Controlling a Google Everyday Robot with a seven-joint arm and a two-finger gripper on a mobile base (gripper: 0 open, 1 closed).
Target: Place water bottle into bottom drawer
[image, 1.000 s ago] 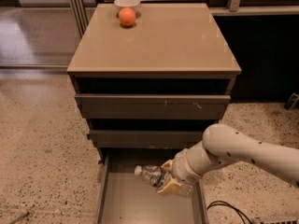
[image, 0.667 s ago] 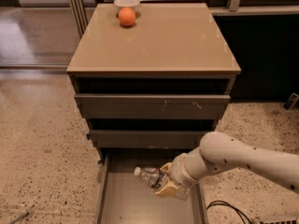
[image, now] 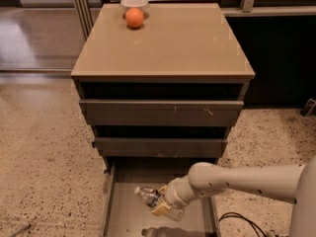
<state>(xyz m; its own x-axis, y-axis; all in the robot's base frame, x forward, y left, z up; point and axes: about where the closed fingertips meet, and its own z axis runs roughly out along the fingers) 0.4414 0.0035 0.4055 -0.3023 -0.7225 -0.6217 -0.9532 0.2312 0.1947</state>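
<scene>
The bottom drawer (image: 126, 221) is standing pulled out, giving the arm (image: 247, 179) room to reach in from the drawer's right. Just over the drawer's floor, the gripper (image: 162, 207) is gripping the water bottle (image: 146, 195), fingers clenched around its body. The cap is pointing toward the drawer's left wall, and the bottle is being held low, probably so it can be laid down, not dropped. Far above and behind the drawer, an orange (image: 134, 18) is sitting on the cabinet top (image: 168, 43).
</scene>
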